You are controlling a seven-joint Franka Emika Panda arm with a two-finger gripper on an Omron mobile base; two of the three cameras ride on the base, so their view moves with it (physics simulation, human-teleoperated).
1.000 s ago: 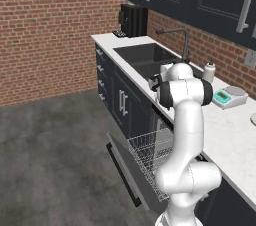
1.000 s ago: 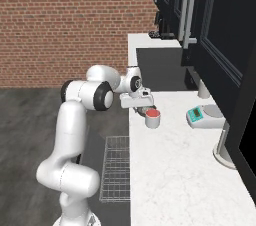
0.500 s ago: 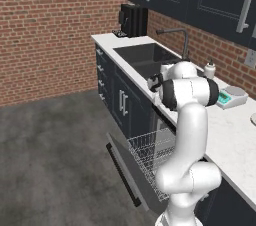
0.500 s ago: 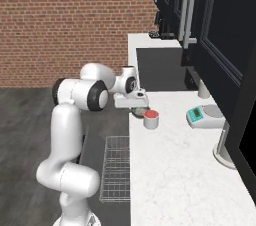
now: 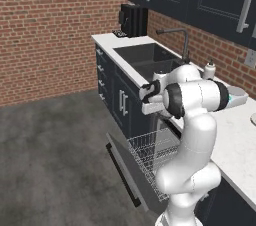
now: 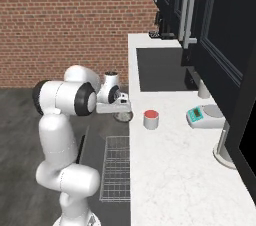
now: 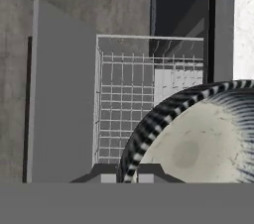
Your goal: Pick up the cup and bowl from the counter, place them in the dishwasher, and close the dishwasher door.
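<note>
Room: brick wall at the back, grey floor, dark navy cabinets under a long white worktop (image 6: pixel 170 170) with a dark sink basin (image 6: pixel 160 67) sunk into it.
Hidden or cut off: claw (image 7: pixel 126 174) fingertips are cropped at the bottom of the hand view, so just two dark stubs rise there; in both base views the claw itself is in sight at the end of the arm. The bowl (image 7: pixel 198 136) runs off the right and bottom edges of the hand view (pale centre, dark striped rim). In the left base view the arm covers much of the rack and the worktop behind it.
Claw: closed on the bowl's rim, the two tips pinched either side of the striped edge.
Bowl: held in the air just beside the worktop's front edge, above the floor side; in the right base view it shows as a small dark disc (image 6: pixel 123 116) under the wrist.
Below the bowl: dishwasher door (image 7: pixel 59 104) slants, only partly lowered, and the wire rack (image 7: pixel 129 99) is pulled out over it.
Cup (image 6: pixel 151 119): stands upright on the worktop near its front edge, just beside the held bowl but apart from it.
Kitchen scale (image 6: pixel 202 116): on the worktop, farther in toward the wall.
</note>
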